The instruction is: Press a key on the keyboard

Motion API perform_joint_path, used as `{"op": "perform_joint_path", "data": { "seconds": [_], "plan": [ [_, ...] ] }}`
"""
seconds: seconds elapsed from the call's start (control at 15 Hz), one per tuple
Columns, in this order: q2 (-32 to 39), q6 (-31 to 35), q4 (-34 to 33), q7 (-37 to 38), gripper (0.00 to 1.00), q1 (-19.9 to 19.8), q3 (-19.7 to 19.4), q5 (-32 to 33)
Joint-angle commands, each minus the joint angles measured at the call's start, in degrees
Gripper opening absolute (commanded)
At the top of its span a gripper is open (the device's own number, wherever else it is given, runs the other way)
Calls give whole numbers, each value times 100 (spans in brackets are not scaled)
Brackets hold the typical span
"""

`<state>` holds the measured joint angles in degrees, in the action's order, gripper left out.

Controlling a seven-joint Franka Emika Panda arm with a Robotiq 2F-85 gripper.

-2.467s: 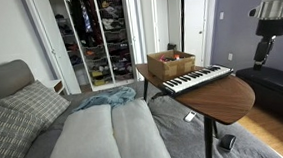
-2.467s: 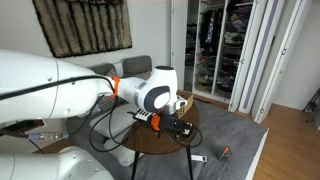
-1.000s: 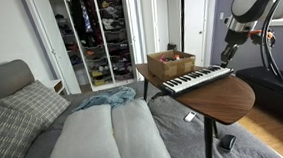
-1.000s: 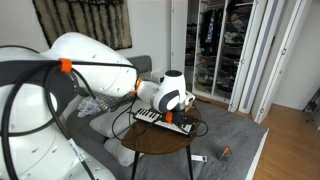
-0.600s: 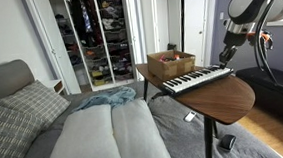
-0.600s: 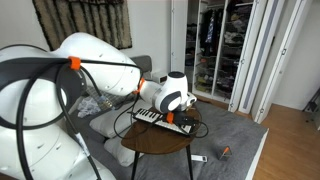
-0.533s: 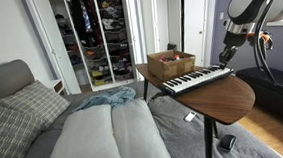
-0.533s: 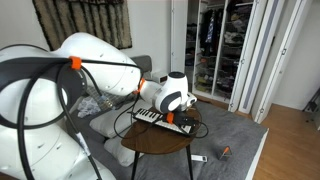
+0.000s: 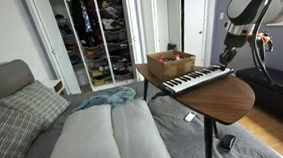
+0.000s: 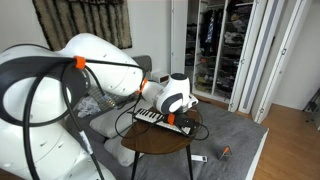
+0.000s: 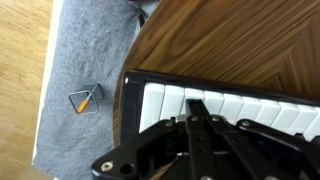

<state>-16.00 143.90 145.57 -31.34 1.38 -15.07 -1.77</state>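
Note:
The keyboard [image 9: 196, 79] lies along the round wooden table [image 9: 223, 98], a row of white and black keys in a dark body. In both exterior views my gripper [image 9: 223, 58] hangs over one end of it. The wrist view shows the gripper [image 11: 193, 100] shut, its fingers pressed together and empty, the tips over the white keys [image 11: 160, 104] near the keyboard's end. Whether the tips touch a key I cannot tell. In an exterior view the keyboard [image 10: 152, 117] shows partly behind the white wrist.
A brown open cardboard box [image 9: 170, 63] stands behind the keyboard on the table. A bed [image 9: 95, 132] with cushions lies beside the table. Below is a grey rug [image 11: 85, 60] with a small orange thing [image 11: 85, 99] on it.
The arm has swung in from the side to the keyboard's end and come down a little. Over the last half second it has hardly moved.

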Motion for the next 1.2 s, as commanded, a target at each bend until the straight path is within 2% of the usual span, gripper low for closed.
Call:
{"op": "perform_joint_path", "data": {
  "seconds": [0.0, 1.13],
  "plan": [
    [151, -52, -113, -327, 0, -7, -17, -346],
    [223, -85, -89, -473, 0, -91, 4, -496]
  ]
}}
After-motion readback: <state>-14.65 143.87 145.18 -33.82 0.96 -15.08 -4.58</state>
